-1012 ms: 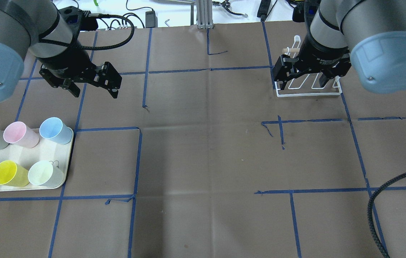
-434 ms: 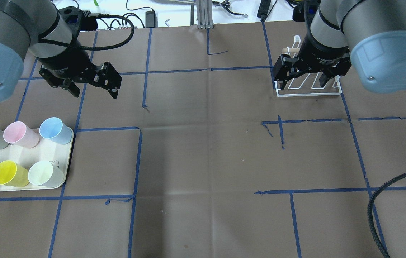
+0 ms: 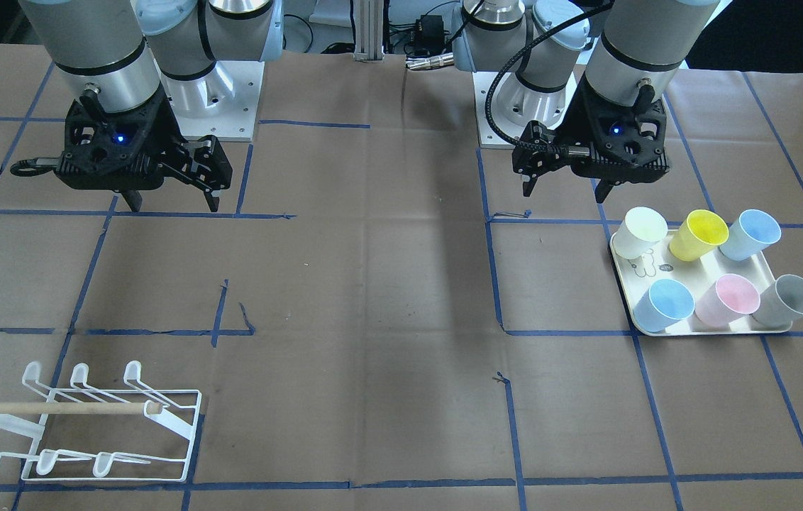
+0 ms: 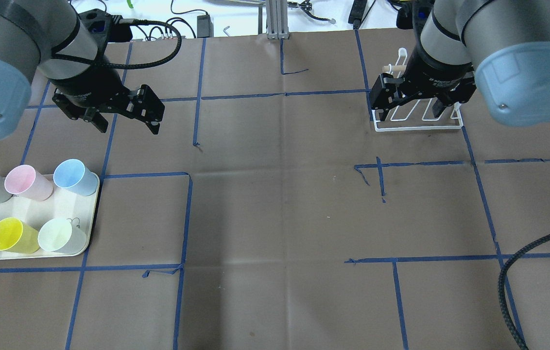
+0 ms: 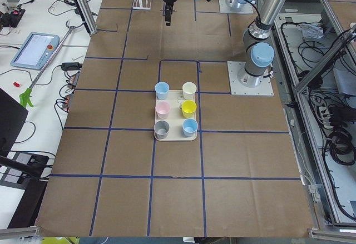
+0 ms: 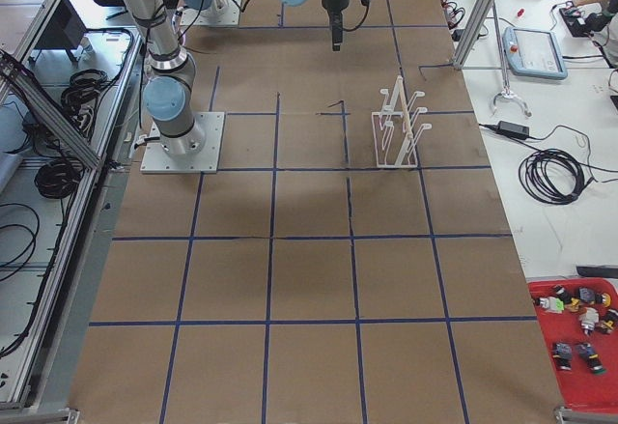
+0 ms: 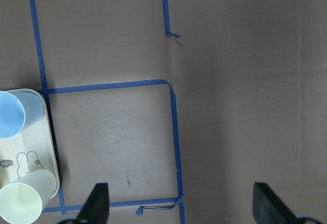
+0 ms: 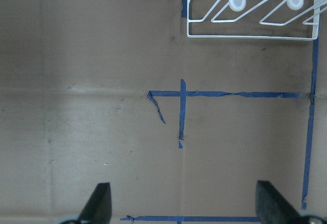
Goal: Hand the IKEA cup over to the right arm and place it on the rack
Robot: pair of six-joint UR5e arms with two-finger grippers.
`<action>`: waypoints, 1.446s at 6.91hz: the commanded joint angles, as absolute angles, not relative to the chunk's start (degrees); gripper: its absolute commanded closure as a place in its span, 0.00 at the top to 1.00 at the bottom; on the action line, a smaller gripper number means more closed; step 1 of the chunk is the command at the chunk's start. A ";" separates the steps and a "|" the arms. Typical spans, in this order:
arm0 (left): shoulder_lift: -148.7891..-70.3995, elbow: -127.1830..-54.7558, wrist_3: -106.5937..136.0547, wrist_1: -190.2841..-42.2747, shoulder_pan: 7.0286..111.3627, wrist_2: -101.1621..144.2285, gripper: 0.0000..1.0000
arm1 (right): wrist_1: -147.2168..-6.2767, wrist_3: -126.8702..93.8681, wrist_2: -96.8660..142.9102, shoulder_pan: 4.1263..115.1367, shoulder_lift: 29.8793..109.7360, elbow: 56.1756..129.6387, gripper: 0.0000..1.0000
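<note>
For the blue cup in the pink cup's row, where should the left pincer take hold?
Probably its rim, from above: the blue cup stands upright, mouth up, so one jaw goes inside, one outside, on the side away from the pink cup, at the open edge of the tray.

You had six cups [image 3: 717,297] on one tray [image 3: 682,273] at centre right, one rack [image 3: 54,408] lower left, two arms [image 3: 100,50].

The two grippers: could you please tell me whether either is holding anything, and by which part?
Nothing is held: the left gripper and the right gripper are both open and empty.
</note>
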State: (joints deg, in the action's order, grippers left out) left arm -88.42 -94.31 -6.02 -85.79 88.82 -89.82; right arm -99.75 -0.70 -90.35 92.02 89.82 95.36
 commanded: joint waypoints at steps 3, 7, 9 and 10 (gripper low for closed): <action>-87.72 -95.53 -12.90 -85.69 82.83 -89.74 1.00 | -99.67 -0.70 -90.26 92.02 89.91 95.36 1.00; -88.59 -95.80 -35.01 -85.70 62.98 -89.82 1.00 | -98.18 -0.88 -89.38 92.11 92.02 94.92 1.00; -89.12 -97.46 -35.60 -85.43 61.08 -89.74 1.00 | -98.00 -2.01 -89.38 92.11 91.93 95.01 1.00; -89.47 -99.21 -35.42 -82.91 61.17 -89.48 1.00 | -98.00 -2.02 -89.38 92.11 91.85 95.01 1.00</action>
State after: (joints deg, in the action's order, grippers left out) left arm -89.11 -97.39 -35.21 -84.94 61.57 -89.69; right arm -98.08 -1.73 -89.39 92.11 91.89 94.97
